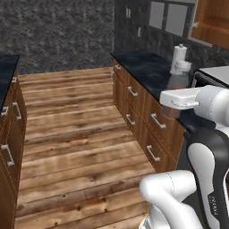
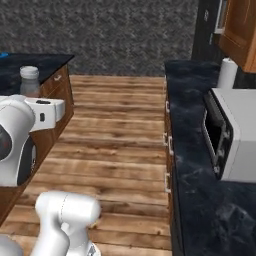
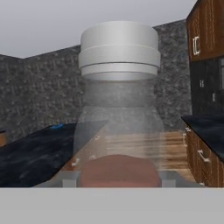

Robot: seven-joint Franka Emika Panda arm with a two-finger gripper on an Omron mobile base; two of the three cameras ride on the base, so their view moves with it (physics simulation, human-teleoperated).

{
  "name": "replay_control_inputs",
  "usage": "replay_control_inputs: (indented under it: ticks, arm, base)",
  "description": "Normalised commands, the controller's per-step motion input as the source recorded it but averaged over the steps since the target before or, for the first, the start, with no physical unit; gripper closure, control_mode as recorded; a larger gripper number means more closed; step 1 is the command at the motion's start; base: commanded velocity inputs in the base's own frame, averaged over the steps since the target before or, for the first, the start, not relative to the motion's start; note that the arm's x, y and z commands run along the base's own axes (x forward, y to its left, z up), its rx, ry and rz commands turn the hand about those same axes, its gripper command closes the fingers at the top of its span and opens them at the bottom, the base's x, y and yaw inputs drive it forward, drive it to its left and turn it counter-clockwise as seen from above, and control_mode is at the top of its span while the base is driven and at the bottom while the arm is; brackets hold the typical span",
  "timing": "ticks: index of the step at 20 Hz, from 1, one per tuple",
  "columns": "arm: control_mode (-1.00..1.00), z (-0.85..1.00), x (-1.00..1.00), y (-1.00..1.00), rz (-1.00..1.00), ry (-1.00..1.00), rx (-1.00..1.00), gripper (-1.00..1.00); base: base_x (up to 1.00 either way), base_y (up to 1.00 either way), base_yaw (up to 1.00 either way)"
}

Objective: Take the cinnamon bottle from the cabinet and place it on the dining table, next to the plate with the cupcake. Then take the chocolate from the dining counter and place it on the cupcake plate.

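The cinnamon bottle (image 3: 118, 109) stands upright right in front of the hand camera. It has a grey-white cap, a clear body and reddish-brown contents at the bottom. My gripper (image 3: 119, 178) is shut on its lower part, with grey fingers (image 3: 70, 179) at both sides. From the right base view the bottle (image 2: 29, 85) rises above my hand over the edge of the black marble dining table (image 2: 47, 62). A sliver of the blue plate (image 2: 2, 55) shows at the far left, and the plate (image 3: 56, 127) lies far back on the marble top. The cupcake and the chocolate are out of view.
The brown wooden cabinet (image 1: 214, 22) hangs at the upper right. Below it the wall counter (image 1: 147, 67) with drawers carries a paper towel roll (image 1: 180, 51) and a white microwave (image 2: 235, 135). Wooden floor (image 2: 120, 130) runs between the counter and the table.
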Motion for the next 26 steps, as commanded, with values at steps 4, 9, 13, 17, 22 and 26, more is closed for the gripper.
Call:
replay_control_inputs:
  ticks: [4,9,13,17,22,26]
  arm:
    - [1.00,0.00,0.00,0.00,0.00,0.00,0.00,1.00]
    - [1.00,0.00,0.00,0.00,0.00,0.00,0.00,1.00]
    - [1.00,0.00,0.00,0.00,0.00,0.00,0.00,1.00]
    - [1.00,0.00,0.00,0.00,0.00,0.00,0.00,1.00]
    - [1.00,0.00,0.00,0.00,0.00,0.00,0.00,1.00]
    - [1.00,0.00,0.00,0.00,0.00,0.00,0.00,1.00]
  base:
    - [1.00,0.00,-0.03]
    - [1.00,0.01,-0.05]
    - [1.00,0.18,-0.10]
    - [1.00,0.16,-0.10]
    - [1.00,0.17,-0.09]
    - [1.00,0.20,-0.07]
